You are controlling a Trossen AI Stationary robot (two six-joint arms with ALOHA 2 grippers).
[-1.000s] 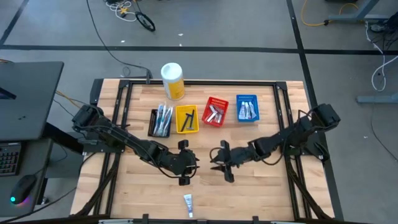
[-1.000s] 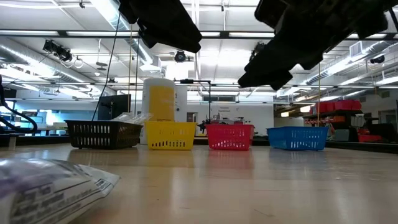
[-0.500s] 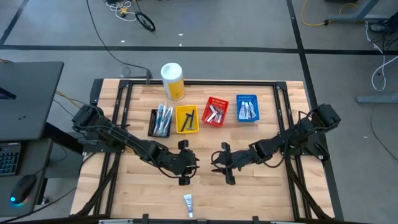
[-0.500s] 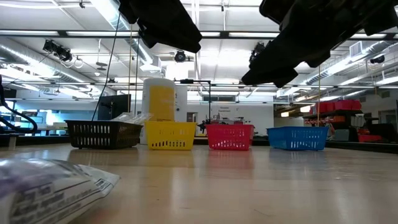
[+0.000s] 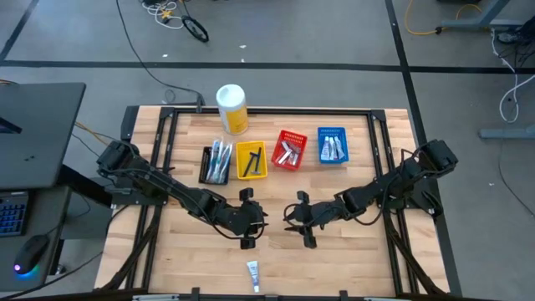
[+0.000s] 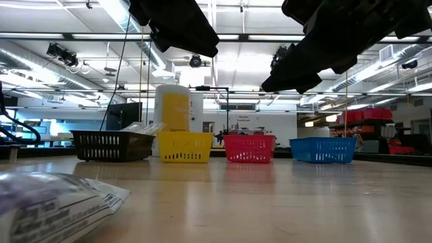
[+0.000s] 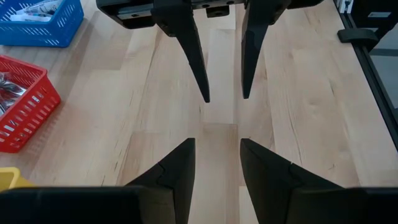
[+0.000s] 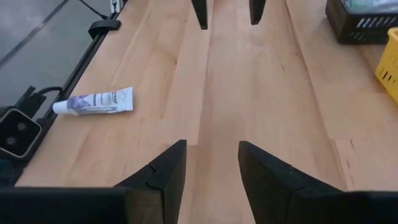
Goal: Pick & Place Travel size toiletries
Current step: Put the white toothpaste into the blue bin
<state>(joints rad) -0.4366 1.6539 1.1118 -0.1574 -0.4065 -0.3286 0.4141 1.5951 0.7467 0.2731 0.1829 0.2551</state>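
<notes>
- Tube (image 5: 252, 274) of toiletry: you have one small white tube with a purple-printed body and a white cap lying flat on the worktop (image 5: 351, 259), close to the front edge, between the two arms and well apart from the baskets. In the right wrist view the same tube (image 8: 93, 101) lies on its side near the black frame rail; in the low view it fills the near left corner (image 6: 54, 202) as a crinkled pale shape.
- Your left gripper (image 5: 248, 219) hangs above the middle of the worktop, jaws apart and empty; in its own wrist view the dark fingers (image 7: 177, 165) frame bare wood.
- Your right gripper (image 5: 299, 221) faces it from just beside, jaws likewise apart with nothing between them. Each wrist camera sees the other arm's fingertips pointing back at it.
- Open room: bare wood runs all round both grippers, from them forward to the tube and back to the basket row. A black frame rail borders the worktop on every side.
- Four small baskets stand in a row toward the back. The black basket (image 5: 216, 164) holds pale, thin items, the yellow basket (image 5: 251, 160) dark ones, the red basket (image 5: 289, 150) silvery pieces, and the blue basket (image 5: 332, 146) pale tubes.
- A yellow canister (image 5: 232, 109) with a white lid stands upright behind the black and yellow baskets, near the back rail.
</notes>
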